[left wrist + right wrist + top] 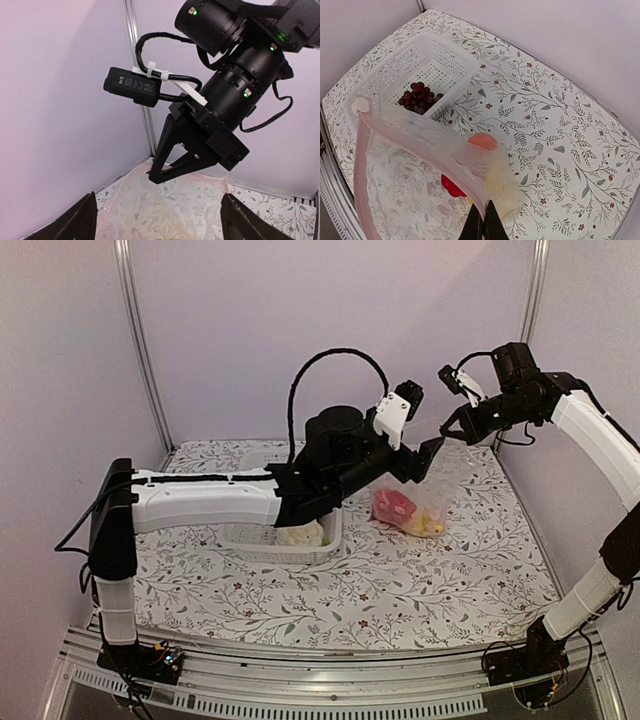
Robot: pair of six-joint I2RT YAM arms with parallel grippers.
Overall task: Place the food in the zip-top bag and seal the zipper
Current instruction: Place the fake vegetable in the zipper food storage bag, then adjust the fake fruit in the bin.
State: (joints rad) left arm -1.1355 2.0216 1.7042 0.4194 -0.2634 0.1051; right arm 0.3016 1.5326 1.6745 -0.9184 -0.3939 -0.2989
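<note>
The clear zip-top bag [412,502] hangs above the table, holding a red fruit [392,506] and yellow pieces [430,527]. My right gripper [483,223] is shut on the bag's pinkish zipper strip [420,141] and holds it up. In the right wrist view the red fruit [450,186] and an orange piece [482,141] show through the plastic. My left gripper [162,222] is open wide, its fingers [80,220] either side of the bag [170,205], above the right gripper [161,175]. Purple grapes [417,95] and a white cauliflower [300,533] lie in the basket.
The white slotted basket [240,536] stands on the floral table cover under my left arm, just left of the bag. Metal frame posts [140,340] and pale walls close in the back and sides.
</note>
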